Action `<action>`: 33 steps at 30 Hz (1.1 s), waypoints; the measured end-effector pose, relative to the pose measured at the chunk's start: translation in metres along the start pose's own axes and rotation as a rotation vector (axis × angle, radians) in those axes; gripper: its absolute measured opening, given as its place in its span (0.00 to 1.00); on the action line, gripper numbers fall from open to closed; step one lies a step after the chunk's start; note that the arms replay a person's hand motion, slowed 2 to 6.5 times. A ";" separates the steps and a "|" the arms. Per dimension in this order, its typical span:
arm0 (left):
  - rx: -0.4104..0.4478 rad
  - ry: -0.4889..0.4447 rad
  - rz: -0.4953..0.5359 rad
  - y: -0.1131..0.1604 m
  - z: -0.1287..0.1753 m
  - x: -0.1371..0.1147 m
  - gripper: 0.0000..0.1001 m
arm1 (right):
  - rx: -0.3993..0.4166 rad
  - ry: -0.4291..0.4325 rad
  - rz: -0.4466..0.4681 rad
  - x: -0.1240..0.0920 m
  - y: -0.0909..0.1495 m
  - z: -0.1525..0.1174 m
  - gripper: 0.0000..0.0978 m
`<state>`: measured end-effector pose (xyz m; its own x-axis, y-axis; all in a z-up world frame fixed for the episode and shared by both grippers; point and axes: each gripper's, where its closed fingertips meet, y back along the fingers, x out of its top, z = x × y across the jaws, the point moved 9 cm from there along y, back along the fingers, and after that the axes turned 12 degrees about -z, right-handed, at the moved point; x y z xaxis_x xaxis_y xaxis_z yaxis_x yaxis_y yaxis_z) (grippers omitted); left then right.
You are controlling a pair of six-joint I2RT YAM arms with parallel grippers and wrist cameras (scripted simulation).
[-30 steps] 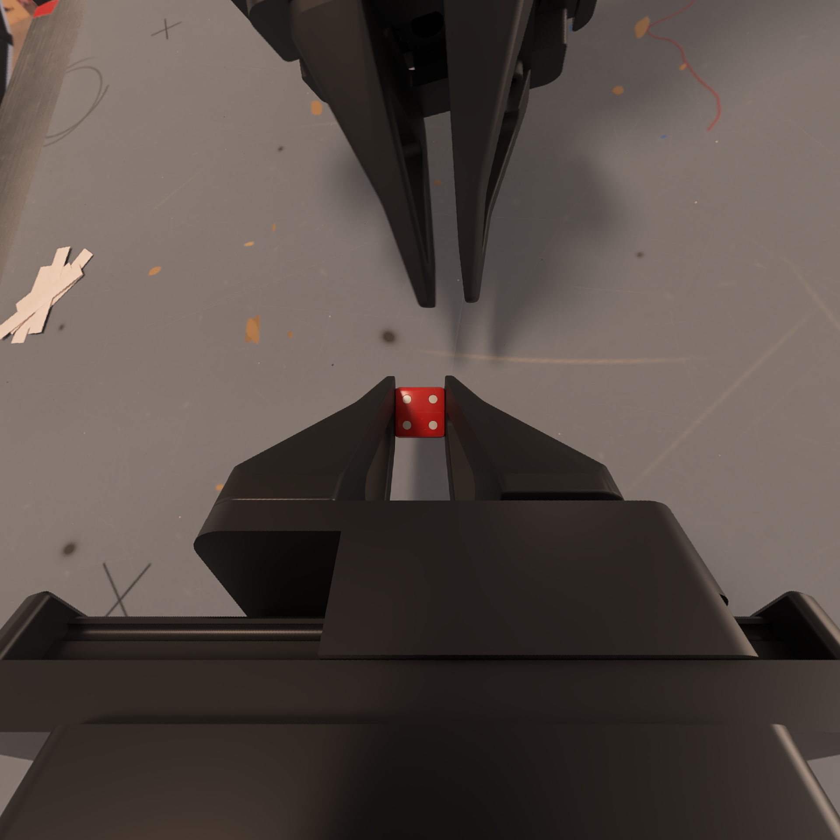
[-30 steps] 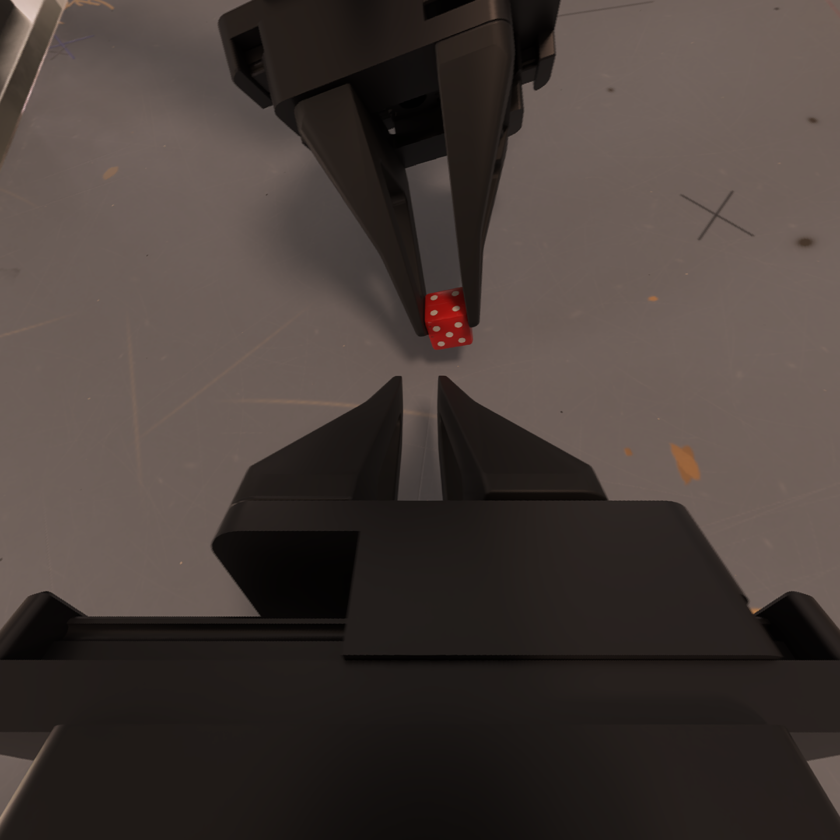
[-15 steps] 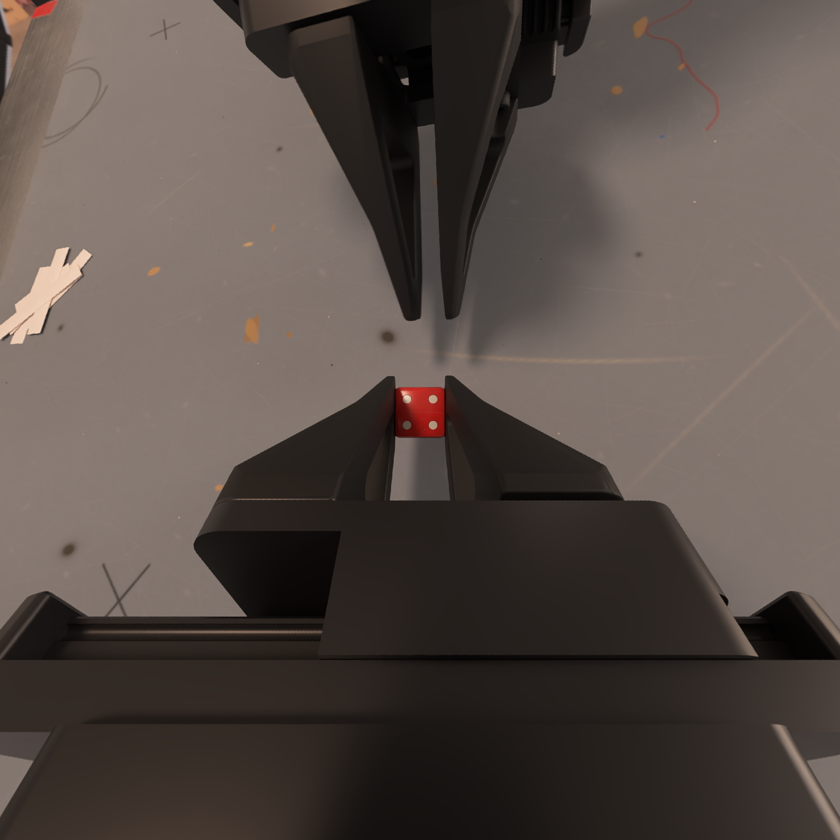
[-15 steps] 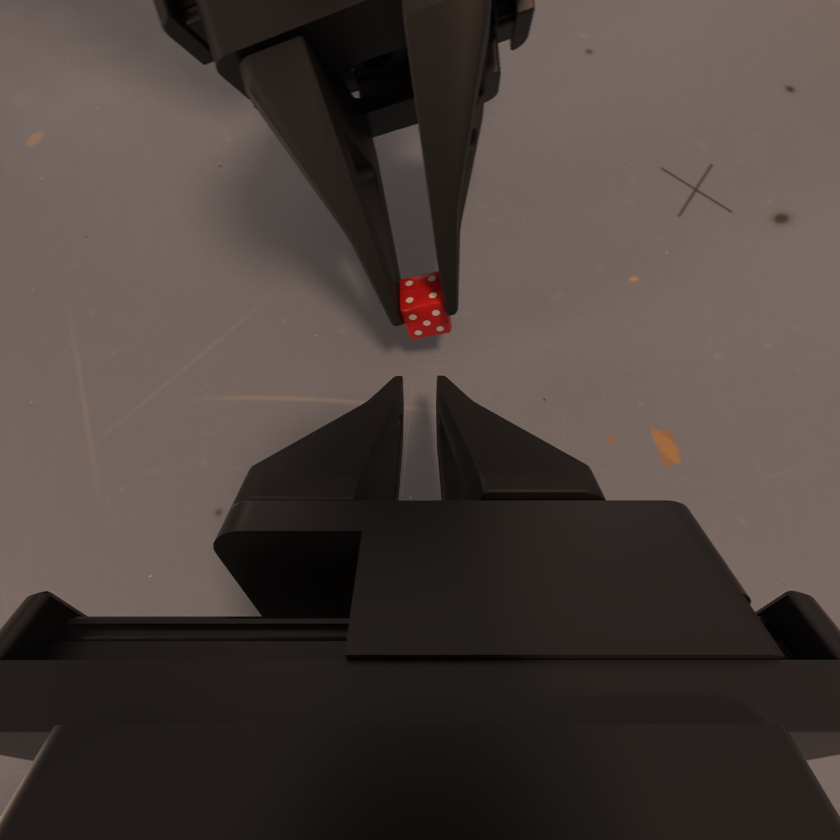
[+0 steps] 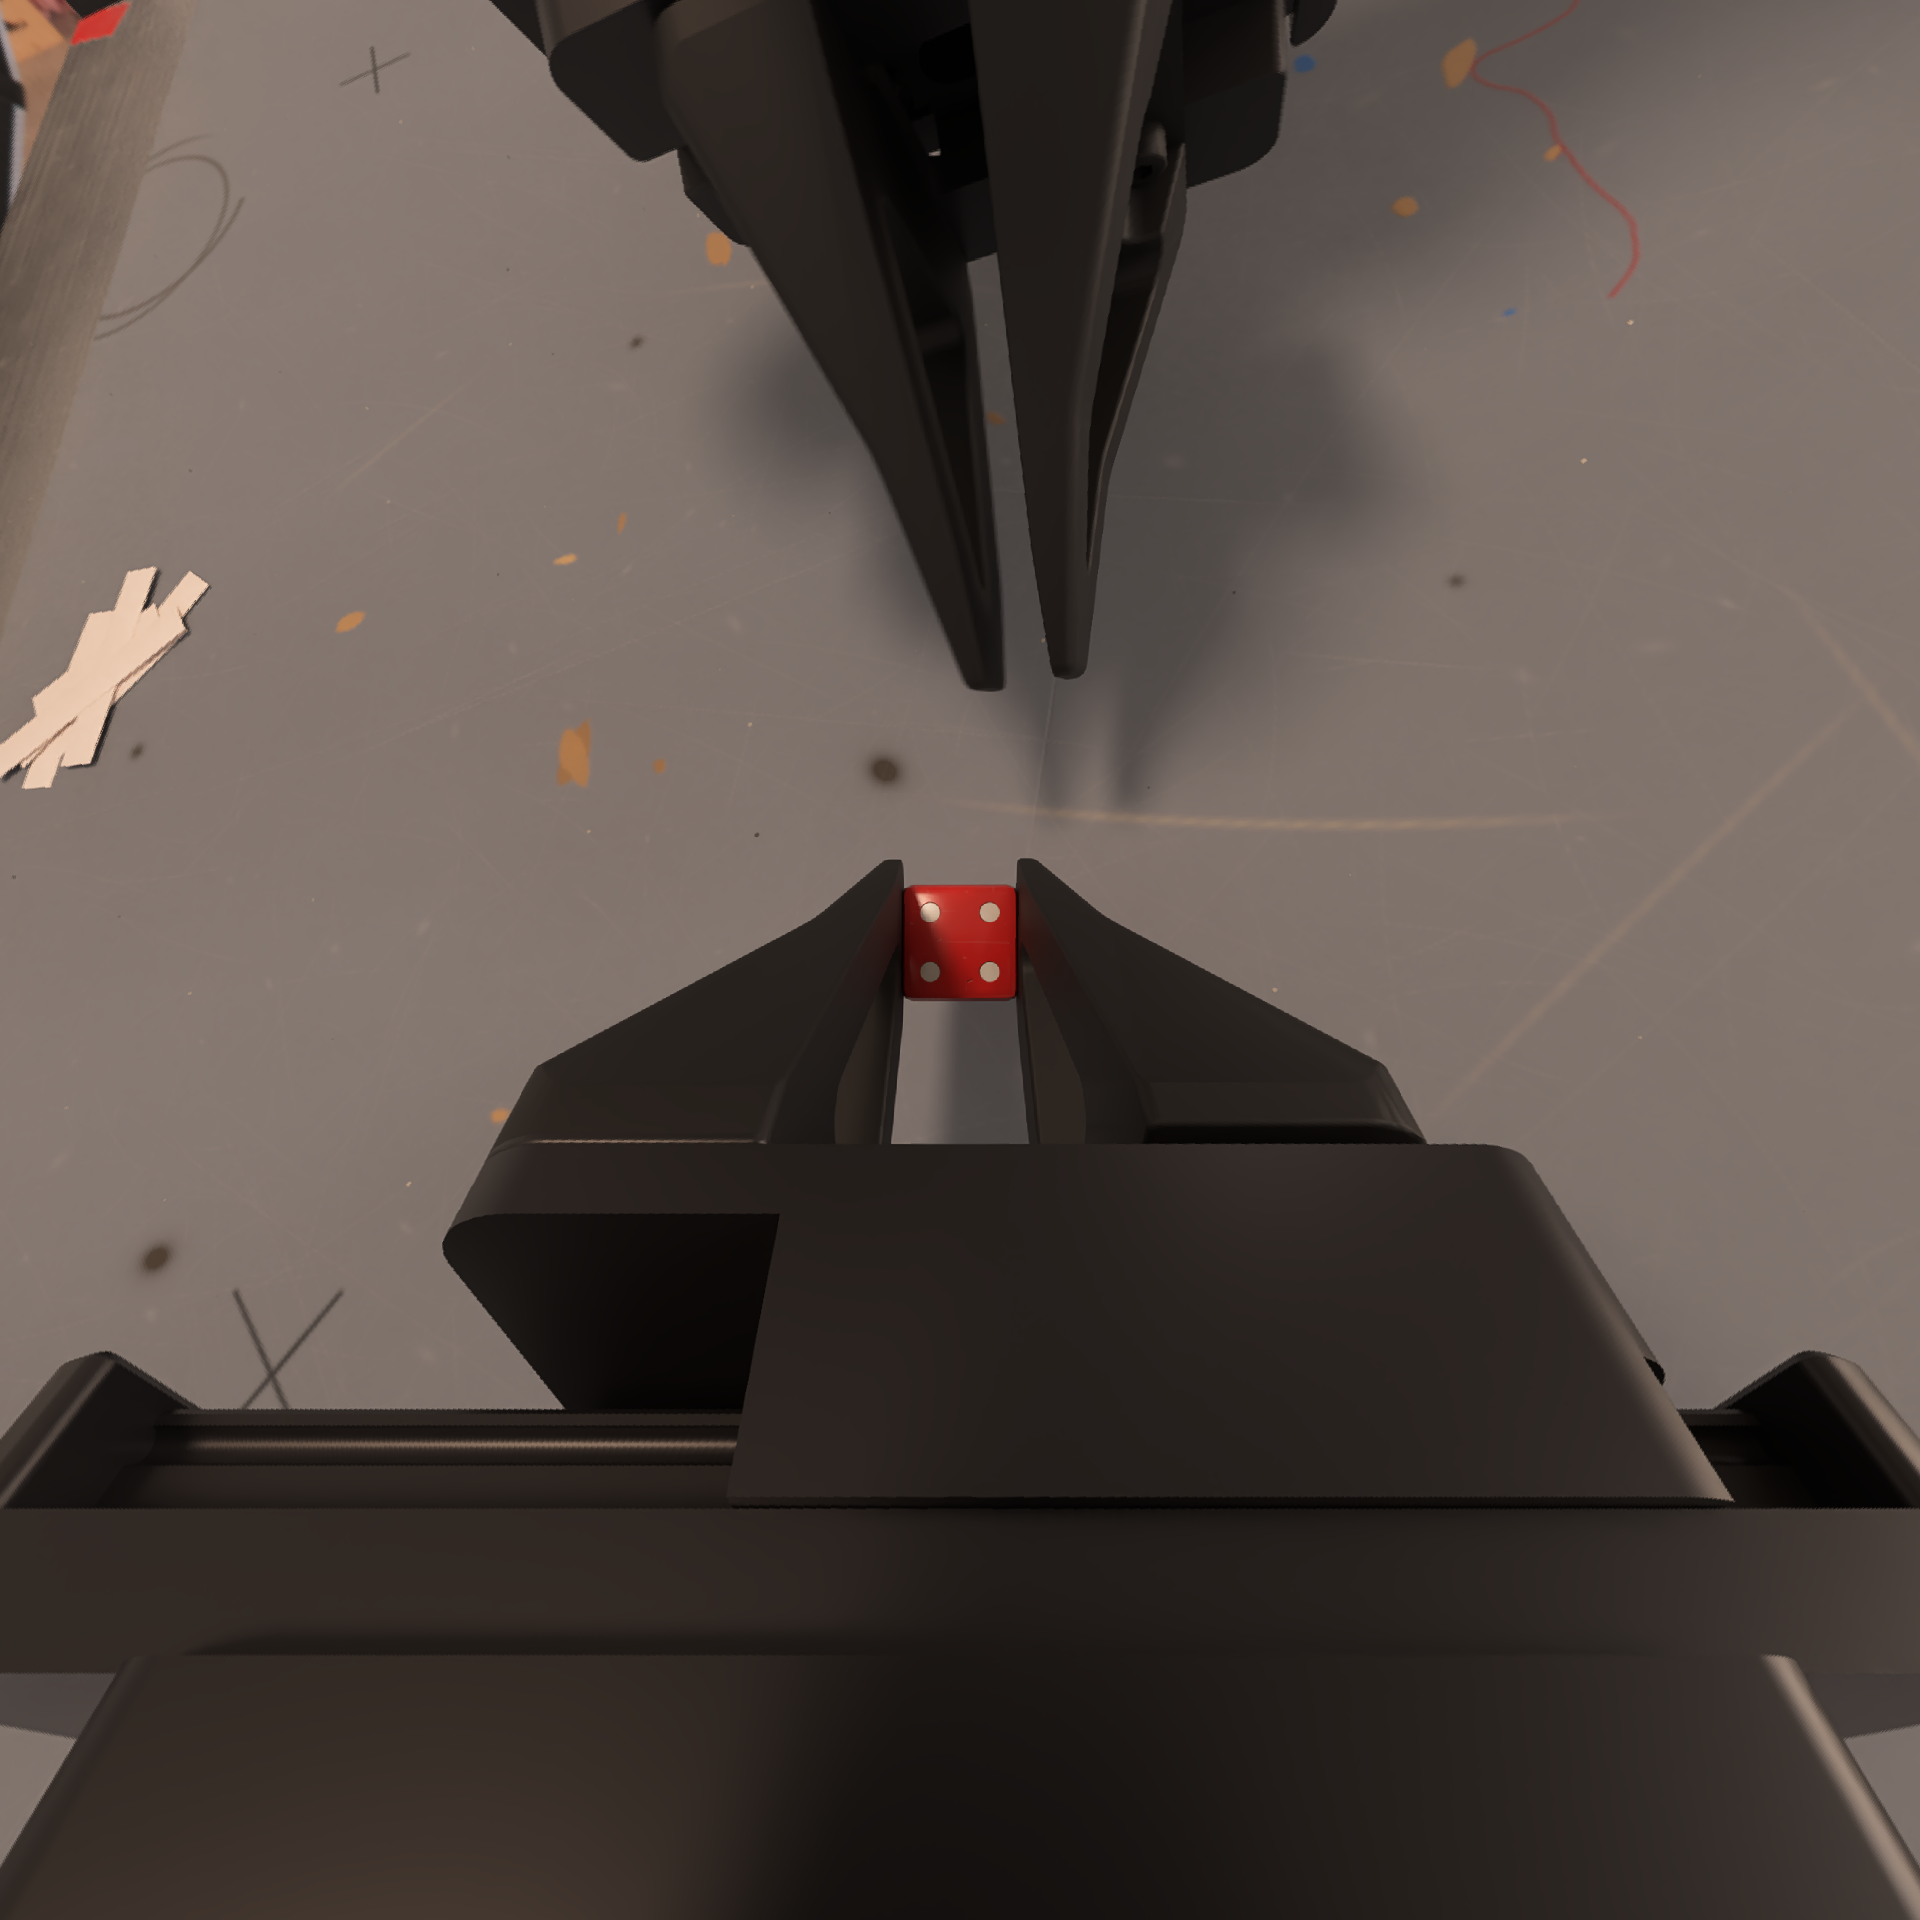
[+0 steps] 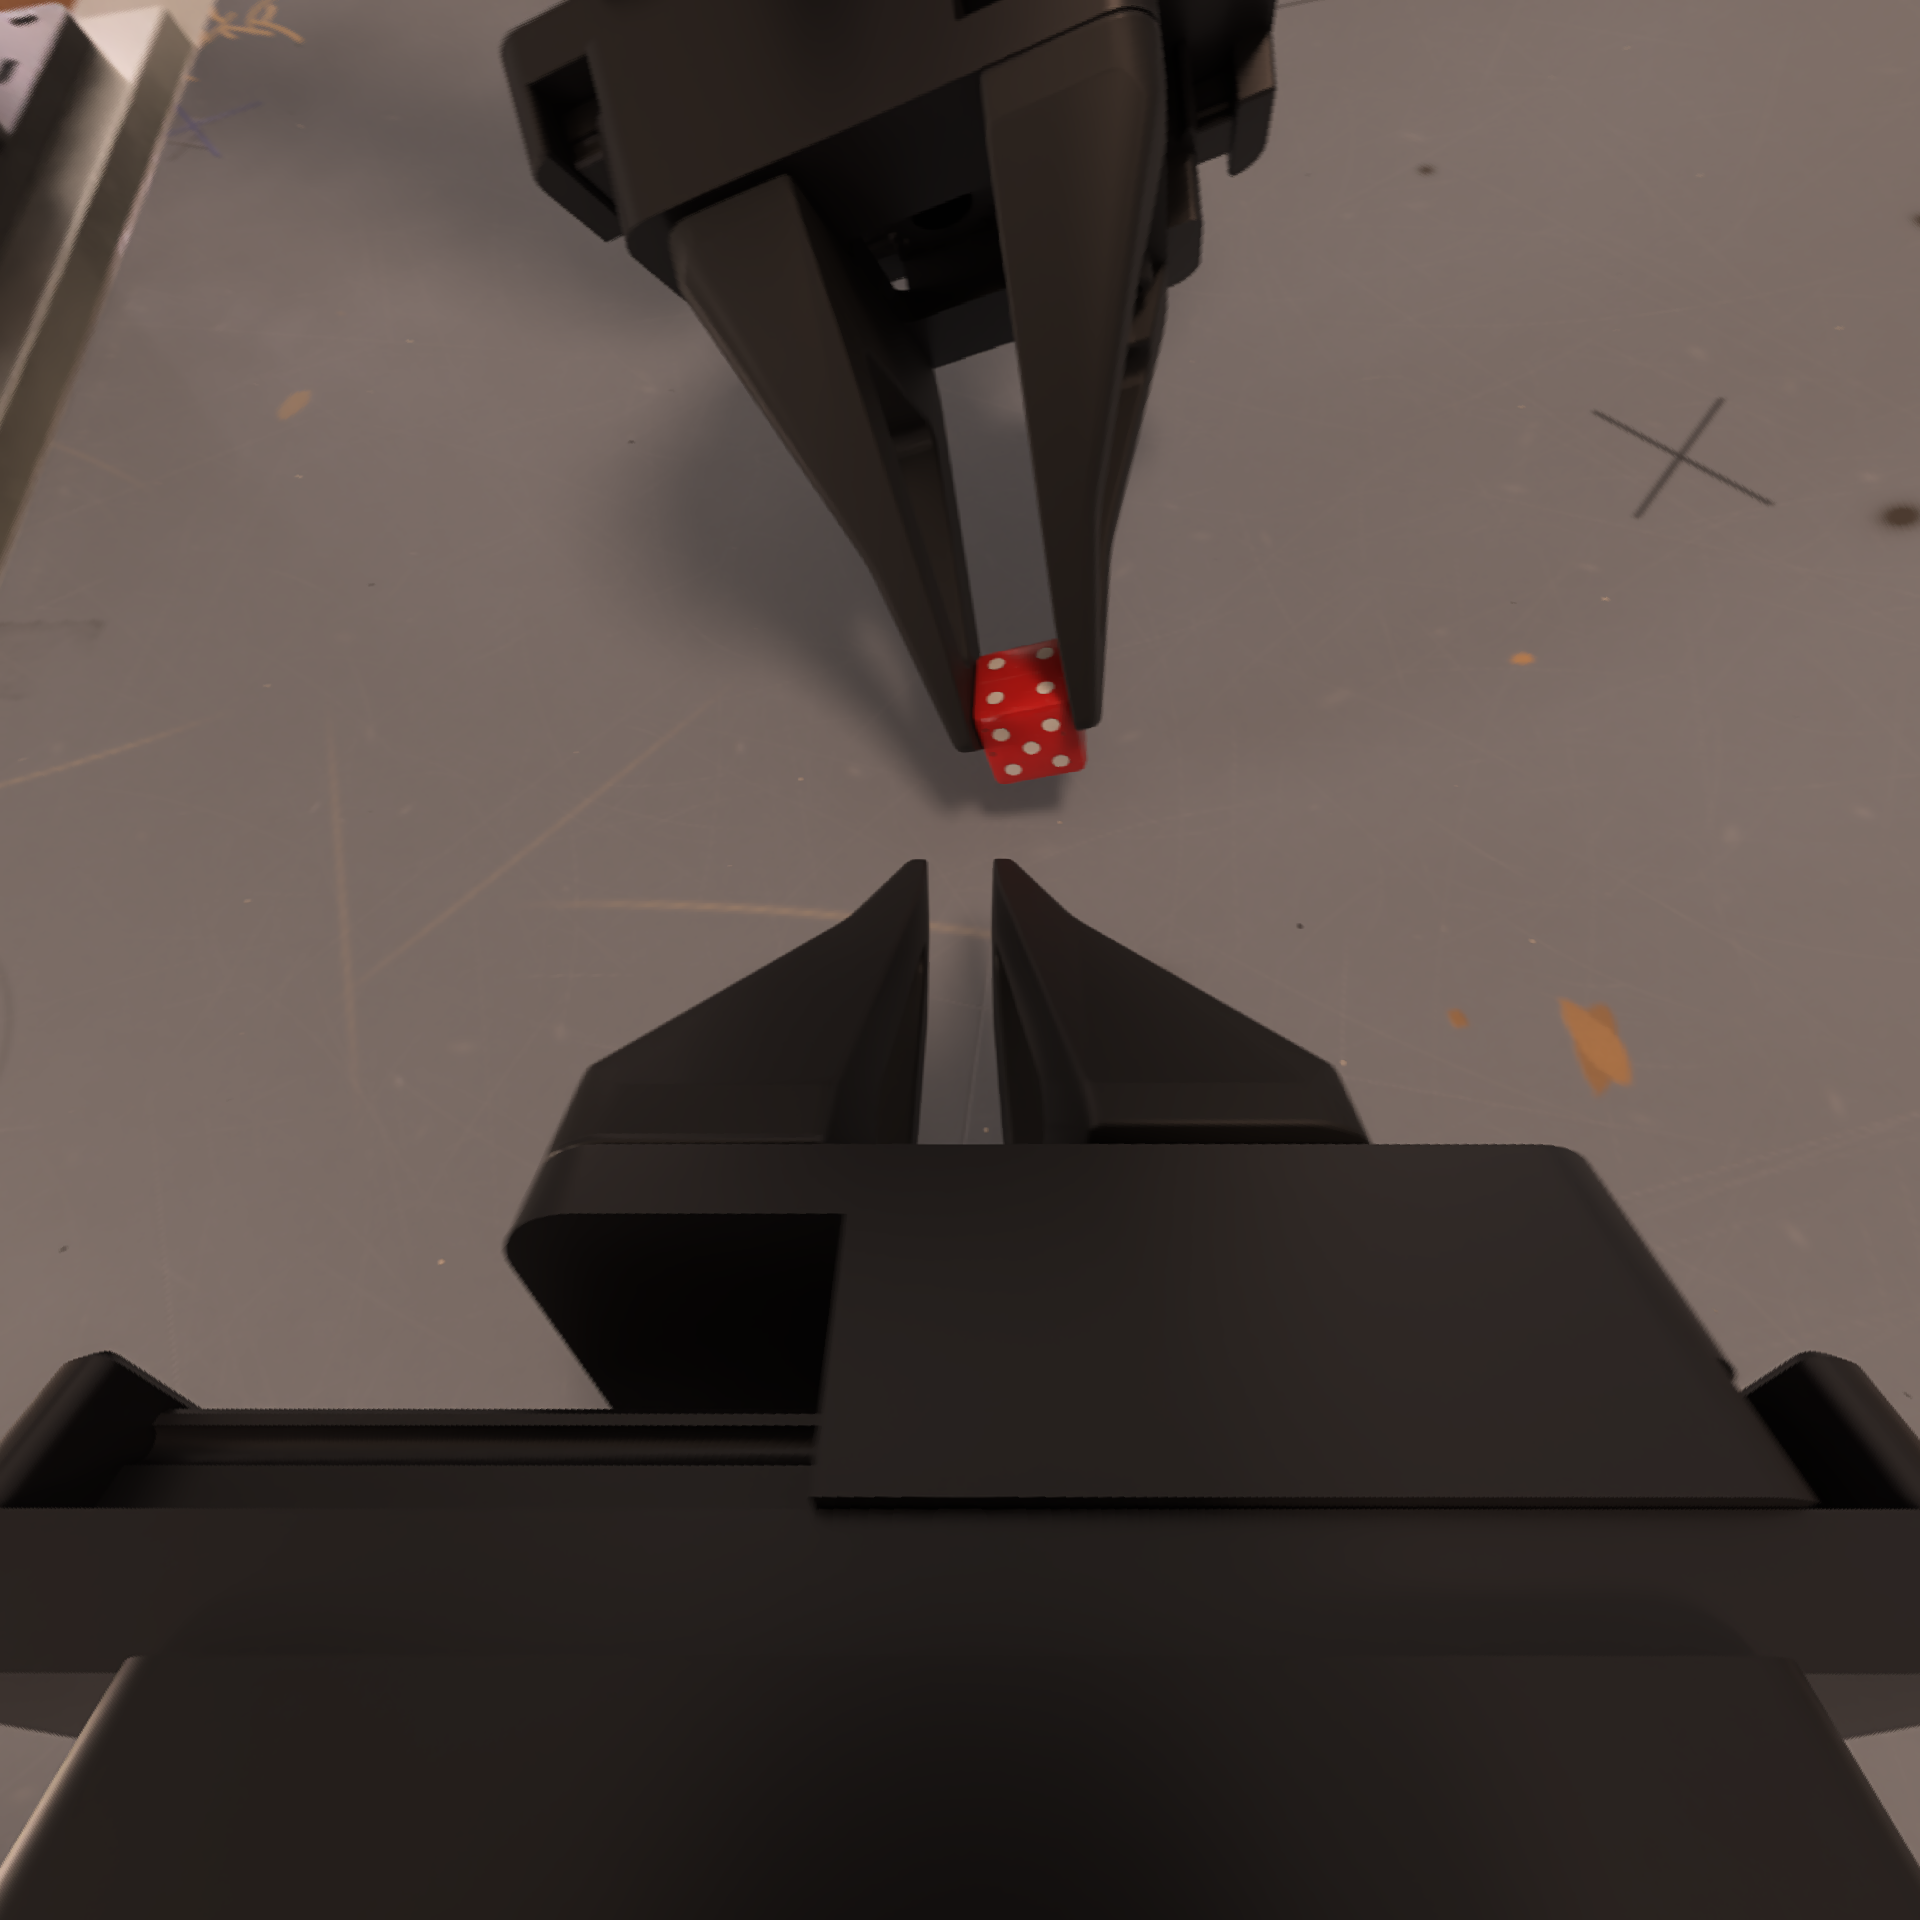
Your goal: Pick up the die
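Observation:
A small red die with white pips (image 5: pixel 959 940) sits clamped between the two black fingers of my left gripper (image 5: pixel 959 873), which is shut on it. In the right wrist view the same die (image 6: pixel 1029 717) shows at the tips of the left gripper (image 6: pixel 1029 732), just above the grey table with a faint shadow under it. My right gripper (image 6: pixel 959 868) is shut and empty, with only a thin slit between its fingers. It faces the left gripper tip to tip, a short gap from the die. It also shows in the left wrist view (image 5: pixel 1023 681).
The grey table (image 5: pixel 1455 935) is scratched and paint-flecked. White tape scraps (image 5: pixel 104 675) and a metal strip (image 5: pixel 52 312) lie at the left. A red thread (image 5: pixel 1590 197) lies far right. The metal strip (image 6: pixel 73 229) also shows at the upper left of the right wrist view.
The right gripper swung slightly to one side half a second ago and is back facing the die. The left gripper's hold on the die is unchanged.

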<state>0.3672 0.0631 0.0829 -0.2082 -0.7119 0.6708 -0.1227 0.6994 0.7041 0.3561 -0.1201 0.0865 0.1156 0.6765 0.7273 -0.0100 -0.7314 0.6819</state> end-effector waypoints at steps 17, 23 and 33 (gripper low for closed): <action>0.004 -0.003 0.002 0.000 0.000 0.000 0.18 | -0.020 0.029 -0.048 0.002 -0.004 -0.004 0.13; 0.011 -0.008 0.005 -0.001 0.001 -0.001 0.18 | -0.015 0.017 -0.014 0.002 -0.002 -0.001 0.12; 0.029 -0.025 0.017 0.001 0.002 -0.001 0.18 | -0.098 0.013 -0.003 0.001 -0.001 0.001 0.39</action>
<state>0.3656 0.0645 0.0819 -0.2345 -0.6983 0.6763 -0.1471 0.7132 0.6854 0.3572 -0.1189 0.0864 0.1032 0.6804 0.7255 -0.1064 -0.7177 0.6882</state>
